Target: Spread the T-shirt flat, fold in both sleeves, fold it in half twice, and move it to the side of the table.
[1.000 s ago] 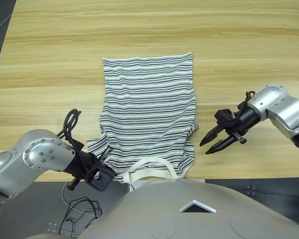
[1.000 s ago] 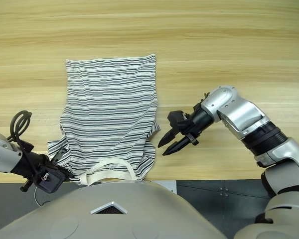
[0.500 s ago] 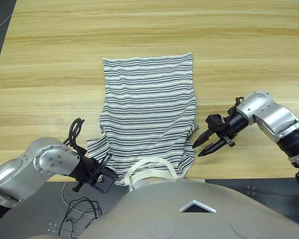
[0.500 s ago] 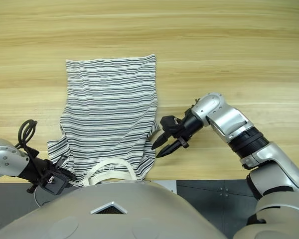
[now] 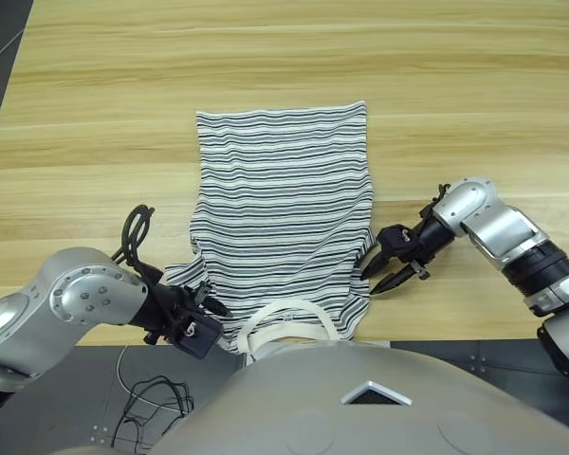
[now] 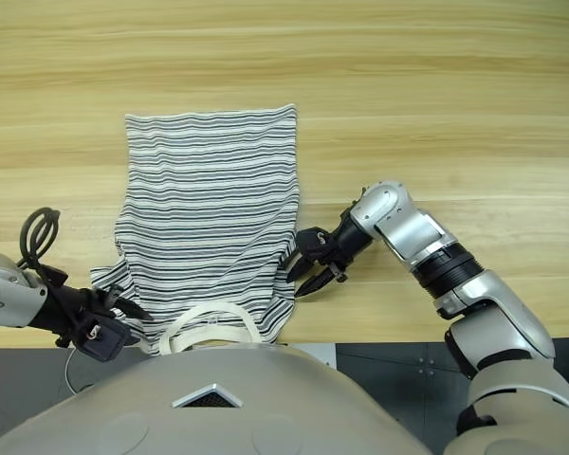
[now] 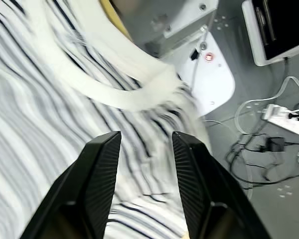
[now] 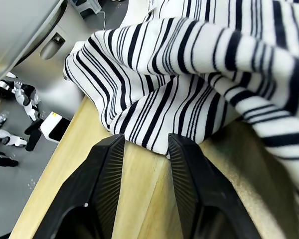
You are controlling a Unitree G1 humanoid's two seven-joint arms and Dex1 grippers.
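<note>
A black-and-white striped T-shirt [image 5: 283, 209] lies on the wooden table [image 5: 474, 104], hem far from me and white collar band [image 5: 286, 322] at the near edge. Its sleeves look tucked in, and the near corners are bunched. My left gripper [image 5: 211, 305] is open at the near left corner; in the left wrist view its fingers [image 7: 102, 174] straddle striped cloth beside the collar band [image 7: 114, 79]. At the shirt's near right side my right gripper [image 5: 370, 280] is open, its fingertips [image 8: 109, 169] touching the rumpled cloth edge [image 8: 164, 104].
Bare wood stretches to the left, right and far side of the shirt. The table's near edge [image 5: 455, 339] runs just behind both grippers. Black cables [image 5: 152, 398] lie on the floor beyond the edge at the left.
My right gripper has moved left across the wood until it reached the shirt's right edge. The left gripper has opened at the near left corner.
</note>
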